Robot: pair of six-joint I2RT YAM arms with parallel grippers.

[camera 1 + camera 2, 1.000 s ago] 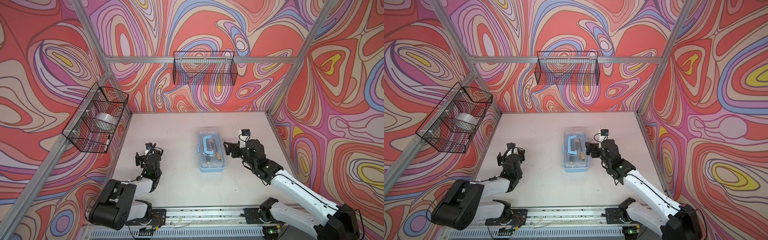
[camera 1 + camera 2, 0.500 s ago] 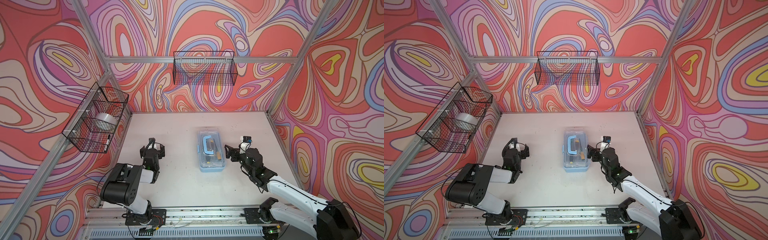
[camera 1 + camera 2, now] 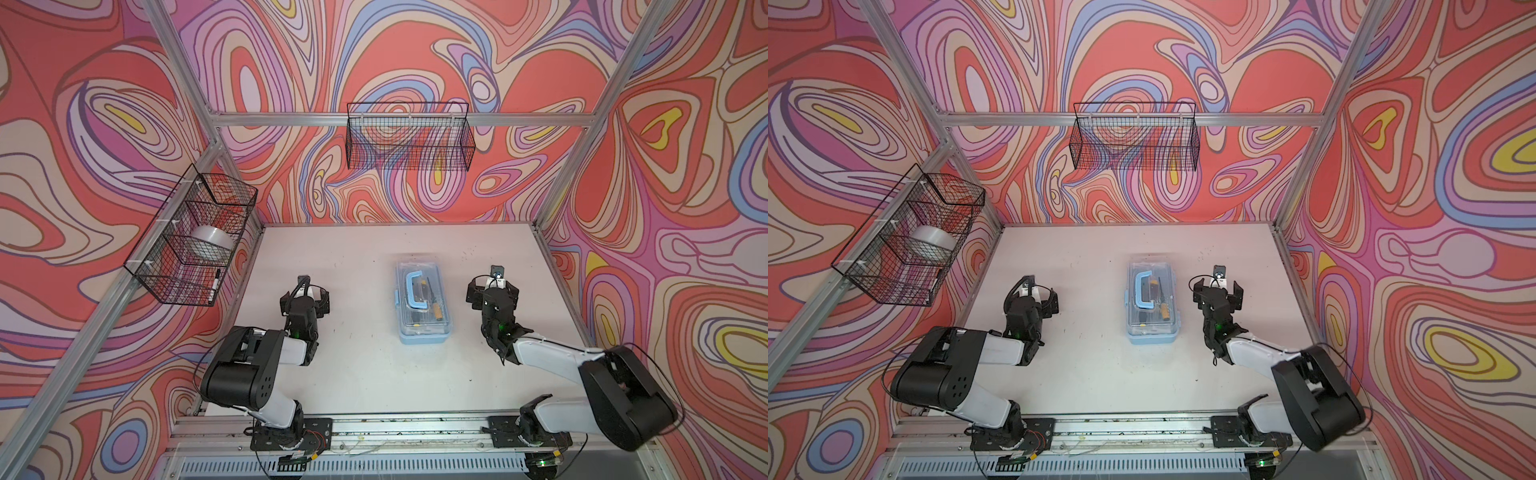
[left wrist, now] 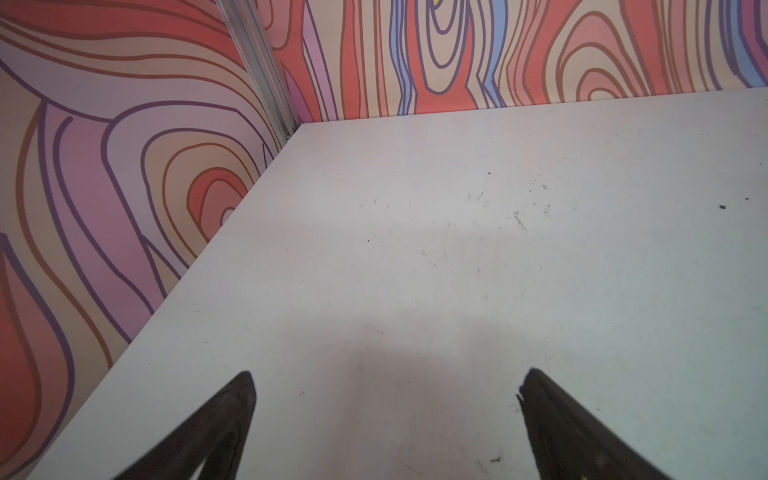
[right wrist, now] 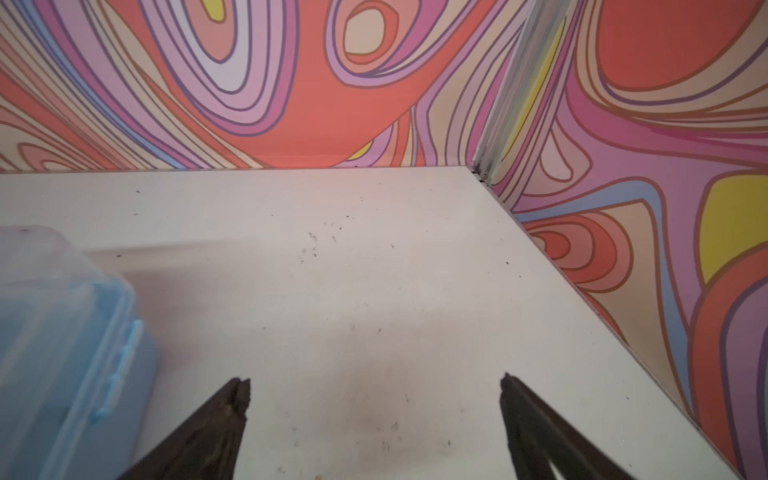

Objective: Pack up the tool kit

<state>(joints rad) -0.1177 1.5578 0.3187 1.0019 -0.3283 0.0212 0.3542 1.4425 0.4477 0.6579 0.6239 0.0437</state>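
The small rectangular light-blue plastic box (image 3: 423, 332) (image 3: 1152, 334) (image 5: 62, 332) lies flat near the middle of the white, scuffed surface (image 3: 353, 266) (image 3: 1084, 257) (image 4: 415, 208) (image 5: 332, 257). Its clear lid is down, and it sits between the two arms without touching either. A curved blue handle (image 3: 415, 291) (image 3: 1144, 291) rests folded on the lid. Through the clear plastic a yellow-handled tool (image 3: 437, 309) (image 3: 1166, 309) and some slim dark tools show. Any print on them is too small to read. In the right wrist view the box's rounded corner is blurred, with a pale blue side latch (image 5: 124, 361) on its wall.

The black left claw (image 3: 305, 293) (image 3: 1034, 296) (image 4: 386, 380) is spread wide and empty over bare surface, well apart from the box. The black right claw (image 3: 493, 287) (image 3: 1217, 288) (image 5: 374, 384) is also spread wide and empty, near the box's right side but not touching it.

A black wire basket (image 3: 409, 141) (image 3: 1133, 137) hangs on the back wall's aluminium bar. A second black wire basket (image 3: 166, 266) (image 3: 872, 270) on the left wall holds a pale bowl. In a top view a black marker (image 3: 215, 284) shows in it too. The walls carry smooth swirls of red, pink, lilac and blue. Fine dark specks and scratches dot the matte surface.
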